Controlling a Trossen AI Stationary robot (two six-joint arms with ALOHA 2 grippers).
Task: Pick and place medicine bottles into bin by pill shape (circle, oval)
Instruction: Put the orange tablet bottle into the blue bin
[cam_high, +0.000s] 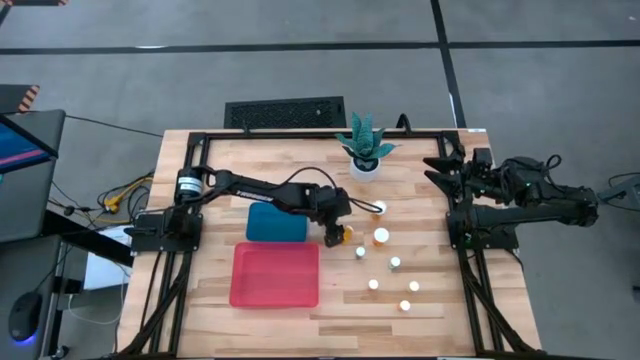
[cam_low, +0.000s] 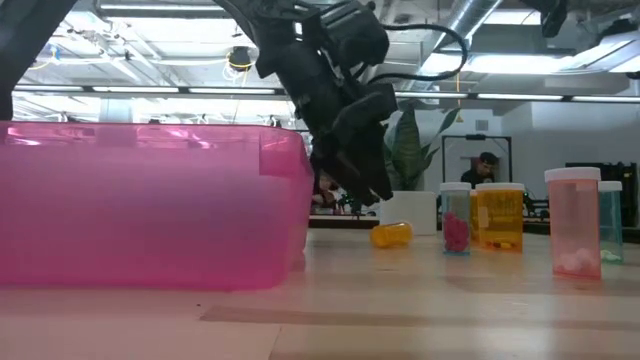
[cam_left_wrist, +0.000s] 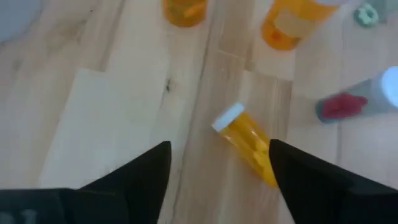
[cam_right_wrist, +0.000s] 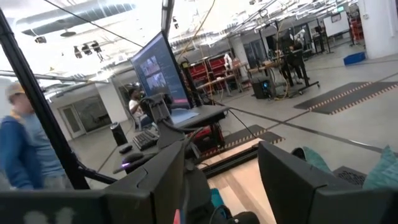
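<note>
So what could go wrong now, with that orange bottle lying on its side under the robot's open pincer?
Three things, I'd guess:
1. The orange bottle lies tipped over beside one finger of the left pincer, not centred, so a nudge might roll it away.
2. Upright bottles stand close by, like the orange-bodied one; a sweep could topple them.
3. The blue bin and pink bin sit side by side, so a drop could land in the wrong one.

The right tool (cam_right_wrist: 221, 180), fingers apart, faces a monitor (cam_right_wrist: 158, 71) and a person (cam_right_wrist: 22, 146).
</note>
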